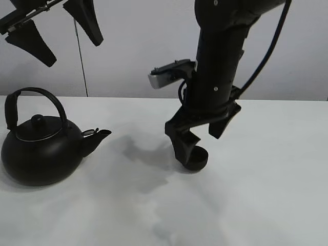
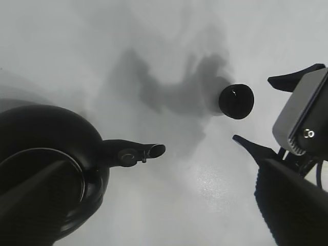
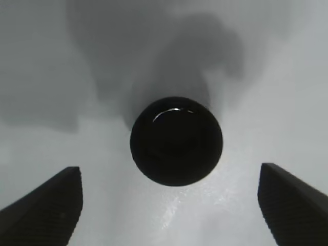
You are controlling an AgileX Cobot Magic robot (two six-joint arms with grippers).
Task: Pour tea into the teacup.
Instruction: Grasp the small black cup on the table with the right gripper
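Note:
The teacup (image 1: 197, 159) is a tiny matte black bowl standing on the white table near the middle. My right gripper (image 1: 201, 147) hangs open just over it, a finger on each side, not touching. In the right wrist view the teacup (image 3: 176, 141) sits between the spread fingertips (image 3: 56, 202). The black teapot (image 1: 41, 151) with its arched handle stands at the left, spout (image 1: 97, 137) pointing right towards the cup. My left gripper (image 1: 74, 51) is open and empty, high above the teapot. The left wrist view shows the teapot (image 2: 46, 169) and the teacup (image 2: 236, 101) from above.
The white table (image 1: 266, 195) runs under both things, with a pale wall behind. The right arm and its wrist camera (image 2: 300, 120) stand close beside the cup. A thin dark line (image 1: 82, 72) runs down the wall behind the teapot.

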